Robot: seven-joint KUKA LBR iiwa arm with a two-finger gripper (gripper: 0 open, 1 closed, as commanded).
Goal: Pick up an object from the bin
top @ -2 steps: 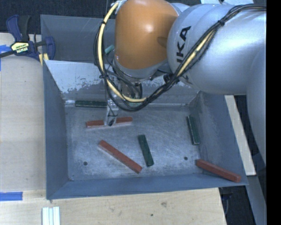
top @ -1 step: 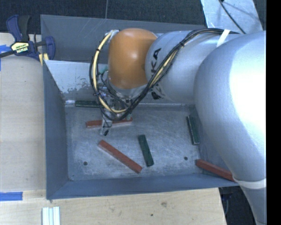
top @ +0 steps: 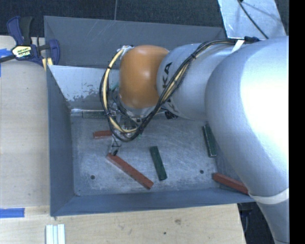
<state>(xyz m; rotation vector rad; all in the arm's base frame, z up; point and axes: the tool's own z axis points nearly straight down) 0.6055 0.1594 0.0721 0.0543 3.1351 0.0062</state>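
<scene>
Several flat bars are lying loose in the bin [top: 61, 151]: a long red-brown bar [top: 129, 171] slanting at front left, a short red-brown piece [top: 101, 134] behind it, a dark green bar [top: 158, 162] mid-floor, plus another green bar [top: 209, 141] and a red-brown one [top: 230, 183] sitting by the arm on the right. The gripper [top: 114, 147] is hanging under the orange cover [top: 138, 75], right at the upper end of that long red-brown bar. Honestly I'm not managing to tell if it's open or closed, since the cables [top: 123, 128] are crowding it.
</scene>
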